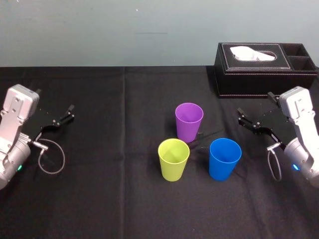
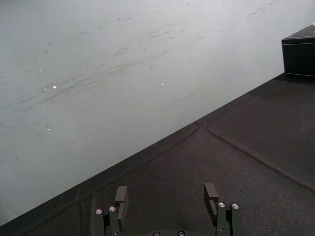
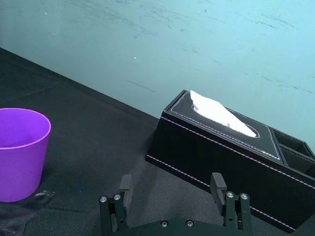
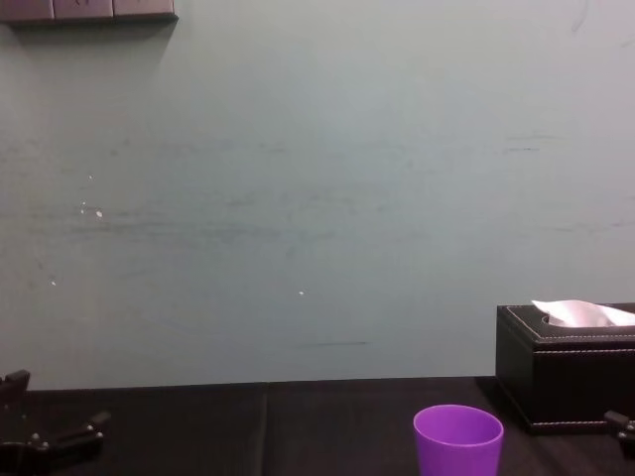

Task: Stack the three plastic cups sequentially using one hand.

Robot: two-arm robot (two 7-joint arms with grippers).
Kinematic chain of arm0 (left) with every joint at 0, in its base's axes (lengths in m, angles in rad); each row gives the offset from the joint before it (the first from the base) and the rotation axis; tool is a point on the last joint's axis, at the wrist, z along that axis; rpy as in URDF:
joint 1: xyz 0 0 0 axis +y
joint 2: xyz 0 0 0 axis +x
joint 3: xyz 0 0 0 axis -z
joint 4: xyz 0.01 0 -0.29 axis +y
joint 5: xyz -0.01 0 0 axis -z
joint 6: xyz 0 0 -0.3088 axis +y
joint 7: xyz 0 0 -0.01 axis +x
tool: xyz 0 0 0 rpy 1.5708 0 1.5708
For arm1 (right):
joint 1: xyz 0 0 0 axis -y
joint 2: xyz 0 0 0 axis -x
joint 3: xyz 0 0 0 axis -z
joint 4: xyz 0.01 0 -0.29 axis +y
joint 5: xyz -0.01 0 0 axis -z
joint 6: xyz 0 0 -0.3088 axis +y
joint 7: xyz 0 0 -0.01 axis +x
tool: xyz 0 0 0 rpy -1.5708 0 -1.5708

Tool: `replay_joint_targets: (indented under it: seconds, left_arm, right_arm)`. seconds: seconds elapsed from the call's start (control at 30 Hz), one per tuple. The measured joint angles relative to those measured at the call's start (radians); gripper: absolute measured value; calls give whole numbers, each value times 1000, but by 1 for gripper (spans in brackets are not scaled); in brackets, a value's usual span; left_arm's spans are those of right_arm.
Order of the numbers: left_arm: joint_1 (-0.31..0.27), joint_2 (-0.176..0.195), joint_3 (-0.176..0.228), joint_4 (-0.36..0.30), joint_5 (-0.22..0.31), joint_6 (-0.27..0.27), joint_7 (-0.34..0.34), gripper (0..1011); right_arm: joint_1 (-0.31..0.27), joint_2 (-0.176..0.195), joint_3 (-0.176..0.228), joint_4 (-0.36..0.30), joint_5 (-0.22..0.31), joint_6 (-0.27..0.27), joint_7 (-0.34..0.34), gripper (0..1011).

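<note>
We see the purple cup at the 12 o'clock point of a small triangle near the middle of the black table, farthest from our body. The yellow-green cup sits at about 7 o'clock from it and the blue cup at about 5 o'clock. The yellow-green and blue ones stand side by side with a clear gap between them. All three stand upright with their mouths up, each on the table by itself and none inside another. The yellow-green rim comes close to the purple base in the head view, and we cannot tell whether they touch.

Our left gripper hangs over the table at 9 o'clock from the group, well apart from it. Its fingers are spread wide with nothing between them.

Our right gripper hangs at 3 o'clock from the group, near the blue cup but not touching it. Its fingers are likewise spread and hold nothing. In its wrist view the purple cup stands off to one side, apart from the claw.

A black tissue box lies at 2 o'clock from the cups, against the far edge of the table. A white tissue pokes out of its top. Behind the table rises a plain pale wall.
</note>
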Motion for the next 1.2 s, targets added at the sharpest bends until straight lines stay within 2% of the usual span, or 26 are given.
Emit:
replay_joint_targets:
  seconds: [1.2]
  left_arm:
    - [0, 0, 0, 0, 0, 0, 0, 1011]
  right_arm:
    - [0, 0, 0, 0, 0, 0, 0, 1003]
